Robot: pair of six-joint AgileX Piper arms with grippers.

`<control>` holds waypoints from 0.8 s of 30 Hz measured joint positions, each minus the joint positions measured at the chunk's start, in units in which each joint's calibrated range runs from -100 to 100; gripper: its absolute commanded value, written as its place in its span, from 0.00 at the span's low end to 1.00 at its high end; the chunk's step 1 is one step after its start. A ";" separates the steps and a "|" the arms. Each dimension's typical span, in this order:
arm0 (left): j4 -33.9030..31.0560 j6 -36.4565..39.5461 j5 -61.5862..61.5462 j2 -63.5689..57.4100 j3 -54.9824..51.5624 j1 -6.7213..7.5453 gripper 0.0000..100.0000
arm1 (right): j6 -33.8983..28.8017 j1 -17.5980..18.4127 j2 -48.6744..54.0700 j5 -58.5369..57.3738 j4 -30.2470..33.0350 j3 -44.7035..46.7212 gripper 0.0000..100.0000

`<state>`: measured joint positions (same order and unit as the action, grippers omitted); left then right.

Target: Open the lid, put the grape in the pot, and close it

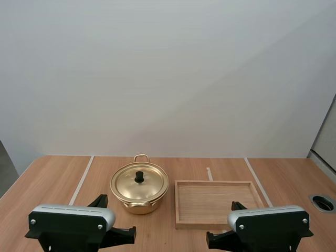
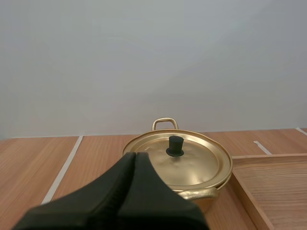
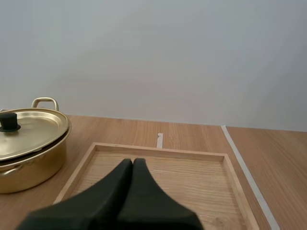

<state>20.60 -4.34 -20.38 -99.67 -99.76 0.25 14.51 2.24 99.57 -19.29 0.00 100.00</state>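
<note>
Your high view looks forward and down from behind both arm bases. Each wrist camera sits low behind its claw: pot [image 2: 196,165] just ahead of left claw [image 2: 135,155], tray [image 3: 163,179] ahead of right claw [image 3: 133,161]. Both wrist views share pot and tray.

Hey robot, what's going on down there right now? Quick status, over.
Left claw shut, facing the pot. Right claw shut, facing the tray. Lid on, untouched.

The right gripper [image 3: 133,163], fingers [image 3: 115,191] pressed together, hangs over the wooden tray [image 3: 158,149]; the lidded gold pot [image 3: 29,160] stands just beside it.
</note>
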 measured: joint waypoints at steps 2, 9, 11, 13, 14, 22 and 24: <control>0.00 0.00 -0.20 0.00 -0.11 -0.09 0.00 | 0.00 -0.21 0.00 -0.91 0.00 0.00 0.00; 0.00 0.64 -7.50 0.00 -0.11 -0.39 0.00 | 0.00 -1.66 0.00 -8.34 0.00 0.00 0.00; 0.00 1.00 -9.68 0.00 -0.11 -0.45 0.00 | 0.00 -1.77 0.00 -10.47 0.00 0.00 0.00; 0.00 1.24 -10.87 0.00 -0.11 -0.82 0.00 | 0.00 -1.77 0.00 -10.97 0.00 0.00 0.00; 0.00 1.33 -10.84 0.00 -0.11 -1.02 0.00 | 0.00 -1.77 0.00 -11.13 0.00 0.00 0.00; -3.23 5.28 -11.05 0.00 -0.11 -1.25 0.00 | 0.00 -1.82 0.00 -11.51 0.00 0.00 0.00; -4.46 5.55 -11.05 0.00 -0.11 -1.25 0.00 | 0.00 -1.82 0.00 -11.64 0.00 0.00 0.00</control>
<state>16.14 1.21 -31.44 -99.67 -99.86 -0.99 14.51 0.42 99.57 -30.94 0.00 100.00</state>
